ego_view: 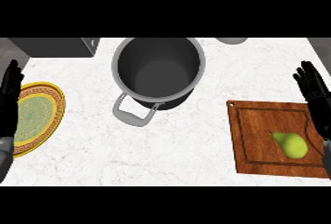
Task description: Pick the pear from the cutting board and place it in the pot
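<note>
Lying on the cutting board [258,131], pear [291,145] just left of the open-fingered right hand [315,94].

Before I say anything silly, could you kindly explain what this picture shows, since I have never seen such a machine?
You are looking down at a kitchen counter as from a humanoid robot's head. The black shapes at the edges are its hands: the left robot hand at the view's left, the right robot hand at the right, both open, fingers up, holding nothing. A pear lies on a wooden cutting board at the right. A grey pot stands in the middle, nothing visible in it. A gold-rimmed plate sits at the left.
</note>
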Robot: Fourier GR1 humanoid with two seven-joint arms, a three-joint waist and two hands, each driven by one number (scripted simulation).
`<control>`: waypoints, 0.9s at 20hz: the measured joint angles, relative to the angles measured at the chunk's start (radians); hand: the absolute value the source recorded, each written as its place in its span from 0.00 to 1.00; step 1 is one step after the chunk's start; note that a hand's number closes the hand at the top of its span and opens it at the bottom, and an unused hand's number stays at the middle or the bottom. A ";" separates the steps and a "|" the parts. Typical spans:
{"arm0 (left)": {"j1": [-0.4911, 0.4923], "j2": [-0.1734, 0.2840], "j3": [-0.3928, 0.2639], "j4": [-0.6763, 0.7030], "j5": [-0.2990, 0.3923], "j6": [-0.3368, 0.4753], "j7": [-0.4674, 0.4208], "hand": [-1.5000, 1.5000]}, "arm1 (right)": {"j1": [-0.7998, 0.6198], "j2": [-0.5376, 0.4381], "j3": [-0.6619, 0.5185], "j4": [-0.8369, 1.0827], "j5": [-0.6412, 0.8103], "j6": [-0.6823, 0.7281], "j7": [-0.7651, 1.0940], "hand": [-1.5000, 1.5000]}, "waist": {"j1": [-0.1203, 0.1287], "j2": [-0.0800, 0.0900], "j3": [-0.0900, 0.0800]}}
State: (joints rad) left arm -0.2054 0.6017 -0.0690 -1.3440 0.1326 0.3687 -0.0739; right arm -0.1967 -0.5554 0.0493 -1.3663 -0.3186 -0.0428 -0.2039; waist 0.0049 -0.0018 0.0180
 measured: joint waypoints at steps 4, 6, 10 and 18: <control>0.020 -0.009 -0.026 0.010 -0.023 -0.003 0.049 0.50 | -0.007 -0.025 0.093 0.011 0.048 0.087 0.069 1.00 | 0.006 0.004 -0.012; 0.033 -0.014 -0.049 0.025 -0.029 -0.015 0.081 0.50 | -0.026 -0.053 0.166 0.023 0.079 0.160 0.128 1.00 | 0.022 0.009 -0.015; 0.073 -0.045 -0.075 0.060 -0.005 -0.031 0.177 0.50 | -0.035 -0.137 0.196 0.000 0.314 0.008 0.090 0.00 | 0.005 0.002 -0.020; 0.099 -0.046 -0.076 -0.012 0.003 -0.051 0.360 0.50 | 0.060 -0.166 0.257 -0.196 0.528 -0.090 0.141 0.00 | -0.008 -0.002 -0.018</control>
State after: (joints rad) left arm -0.1062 0.5552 -0.1455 -1.3558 0.1357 0.3180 0.2859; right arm -0.1365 -0.7216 0.3068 -1.5620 0.2092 -0.1328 -0.0628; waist -0.0032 -0.0039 -0.0005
